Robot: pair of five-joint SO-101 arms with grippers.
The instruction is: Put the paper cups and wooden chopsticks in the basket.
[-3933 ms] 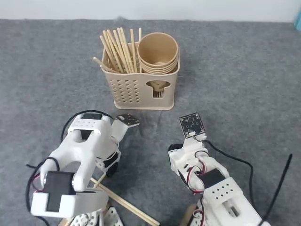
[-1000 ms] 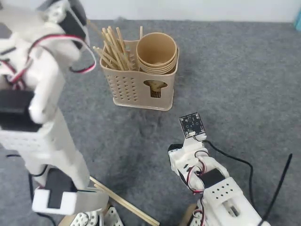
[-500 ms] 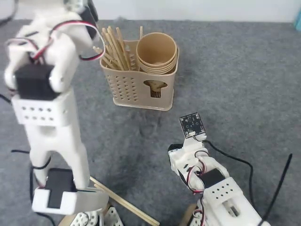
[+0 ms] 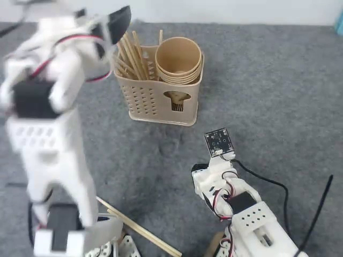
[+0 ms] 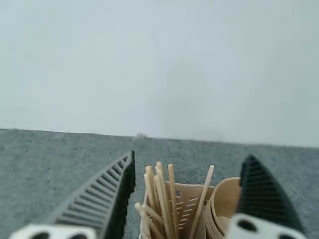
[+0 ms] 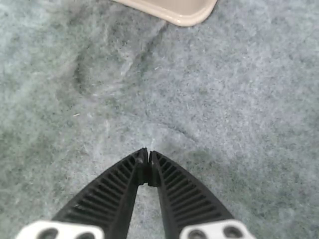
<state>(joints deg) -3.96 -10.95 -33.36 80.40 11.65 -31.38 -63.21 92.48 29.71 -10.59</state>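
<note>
Found the left gripper [image 5: 189,167] with fingers spread wide, empty, raised above the chopsticks [image 4: 131,53] standing in the basket [image 4: 155,101]. Found the right gripper [image 6: 148,155] with fingers pressed together, empty, low over the mat [image 4: 268,96] near the basket. Noted stacked cups [image 4: 179,56] in the adjoining compartment. Judged the task nearly done: spotted two loose chopsticks [image 4: 140,229] on the mat by the left arm's base, not yet loaded.
</note>
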